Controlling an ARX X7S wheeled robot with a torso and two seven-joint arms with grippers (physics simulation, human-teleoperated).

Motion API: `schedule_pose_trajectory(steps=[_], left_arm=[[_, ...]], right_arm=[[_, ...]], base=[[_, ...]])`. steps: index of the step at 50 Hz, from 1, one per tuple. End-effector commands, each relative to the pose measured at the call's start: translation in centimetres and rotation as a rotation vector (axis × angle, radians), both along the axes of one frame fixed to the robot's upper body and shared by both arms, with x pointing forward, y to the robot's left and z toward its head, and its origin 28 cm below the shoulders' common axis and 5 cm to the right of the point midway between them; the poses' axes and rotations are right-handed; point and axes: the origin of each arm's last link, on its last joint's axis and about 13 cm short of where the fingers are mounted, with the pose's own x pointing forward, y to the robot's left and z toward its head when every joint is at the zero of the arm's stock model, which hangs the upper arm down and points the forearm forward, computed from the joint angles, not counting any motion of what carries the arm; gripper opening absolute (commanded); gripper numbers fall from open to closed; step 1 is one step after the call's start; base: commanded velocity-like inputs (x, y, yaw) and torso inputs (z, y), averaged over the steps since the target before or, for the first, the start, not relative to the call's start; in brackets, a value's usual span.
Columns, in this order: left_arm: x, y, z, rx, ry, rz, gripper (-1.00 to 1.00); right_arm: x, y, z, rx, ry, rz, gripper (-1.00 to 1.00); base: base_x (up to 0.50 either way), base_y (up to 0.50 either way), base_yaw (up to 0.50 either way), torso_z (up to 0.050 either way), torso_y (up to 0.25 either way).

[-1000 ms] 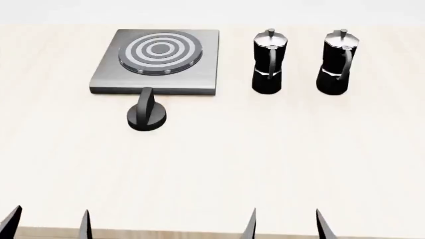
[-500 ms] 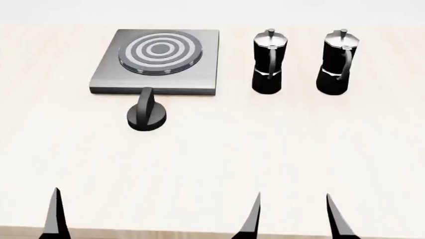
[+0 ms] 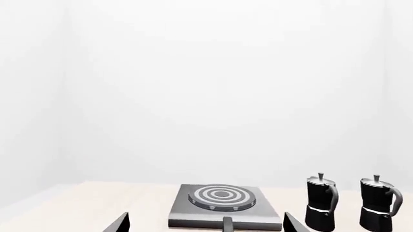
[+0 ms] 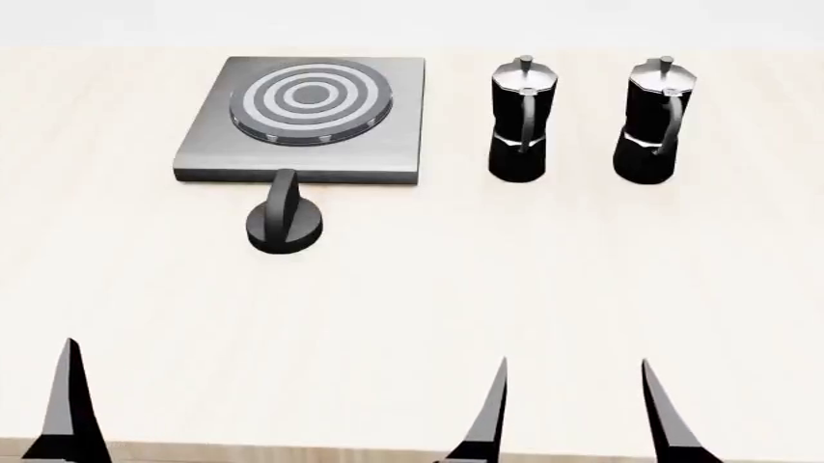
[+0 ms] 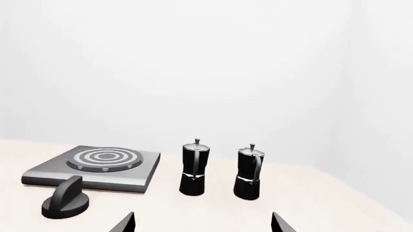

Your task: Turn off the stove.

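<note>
Head view: knob [image 4: 285, 224] far ahead of both tools, handle pointing at stove [image 4: 307, 118]; left tool [image 4: 129, 405] nearer, right tool [image 4: 573, 410] spread, left likewise.

Pale wooden table [image 4: 515, 289] under even light, plain white walls [image 3: 206, 87] behind

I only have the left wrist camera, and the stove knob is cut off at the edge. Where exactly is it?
Observer: The knob stands on the table just in front of the stove's front edge.
Operator: Which way does its ridge point?
Observer: Straight at the stove, in the head view.
Operator: And the right pincer?
Observer: The right pincer is open, by the table's near edge, right of the knob.
</note>
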Motion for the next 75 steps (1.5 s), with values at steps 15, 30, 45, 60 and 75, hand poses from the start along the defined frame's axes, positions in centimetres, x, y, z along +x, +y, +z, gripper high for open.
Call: schedule_pose_trajectory(steps=[15, 30, 45, 60, 75], left_arm=[[-0.13, 0.02, 0.27, -0.001, -0.001, -0.004, 1.00], [-0.11, 0.02, 0.24, 0.000, 0.001, -0.006, 1.00], [-0.13, -0.01, 0.13, 0.001, 0.004, -0.011, 1.00], [-0.12, -0.04, 0.03, 0.002, 0.008, -0.012, 1.00], [-0.13, -0.02, 0.04, 0.000, 0.009, -0.009, 1.00]], right_arm=[[-0.21, -0.15, 0.49, 0.001, -0.025, 0.004, 1.00], [-0.28, -0.17, 0.55, 0.005, -0.026, 0.007, 1.00], [-0.26, -0.23, 0.56, 0.010, -0.027, 0.009, 1.00], [-0.20, -0.27, 0.46, 0.013, -0.025, 0.013, 1.00], [-0.17, -0.22, 0.35, 0.013, -0.019, 0.019, 1.00]], base=[[0.00, 0.00, 0.00, 0.000, 0.000], [0.01, 0.00, 0.00, 0.000, 0.000], [0.11, 0.00, 0.00, 0.000, 0.000], [0.22, 0.00, 0.00, 0.000, 0.000], [0.22, 0.00, 0.00, 0.000, 0.000]])
